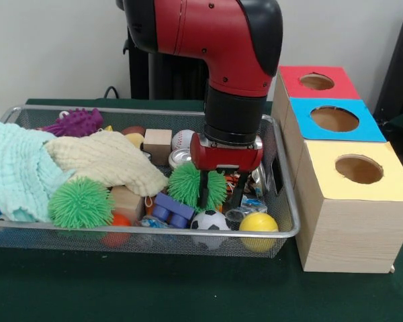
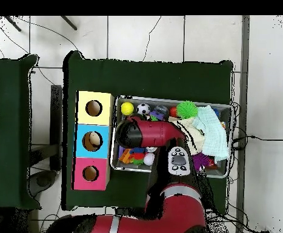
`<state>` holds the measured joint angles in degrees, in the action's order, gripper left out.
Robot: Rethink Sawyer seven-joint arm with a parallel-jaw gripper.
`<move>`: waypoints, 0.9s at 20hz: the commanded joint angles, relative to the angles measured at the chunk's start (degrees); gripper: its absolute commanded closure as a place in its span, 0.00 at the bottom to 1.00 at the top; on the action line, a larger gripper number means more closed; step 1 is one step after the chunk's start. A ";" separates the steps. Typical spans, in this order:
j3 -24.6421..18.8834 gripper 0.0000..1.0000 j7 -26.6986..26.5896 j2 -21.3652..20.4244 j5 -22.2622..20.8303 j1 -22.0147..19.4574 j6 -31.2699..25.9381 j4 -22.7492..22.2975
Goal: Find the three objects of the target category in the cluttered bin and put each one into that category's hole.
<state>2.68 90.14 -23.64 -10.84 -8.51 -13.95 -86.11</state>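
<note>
The wire mesh bin (image 1: 154, 232) is full of toys and cloths; it also shows in the overhead view (image 2: 230, 107). My gripper (image 1: 220, 194) hangs low inside the bin's right part with its fingers apart, beside a green spiky ball (image 1: 187, 184) and behind a small soccer ball (image 1: 209, 221). I see nothing held between the fingers. In the overhead view the arm (image 2: 146, 133) hides the gripper. Right of the bin stand three wooden boxes with round holes: yellow (image 1: 359, 169), blue (image 1: 334, 119), red (image 1: 316, 81).
The bin also holds a yellow ball (image 1: 258, 223), a blue brick (image 1: 172, 209), a second green spiky ball (image 1: 80, 202), a wooden block (image 1: 157, 142), a baseball (image 1: 183, 139), a purple spiky toy (image 1: 77, 123), a mint cloth (image 1: 17, 171) and a cream cloth (image 1: 107, 161).
</note>
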 commanded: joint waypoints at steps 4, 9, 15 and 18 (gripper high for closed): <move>-5.24 0.00 8.57 -1.65 2.58 -0.62 -3.61 -4.65; -4.92 0.00 8.84 -1.32 2.84 -0.11 -3.00 -4.49; -5.26 0.00 9.11 -0.29 3.09 -0.10 -2.00 -3.73; -5.67 0.00 9.09 -0.36 3.24 -0.06 -2.07 -3.77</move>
<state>2.08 90.14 -25.28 -9.98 -8.47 -13.96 -87.26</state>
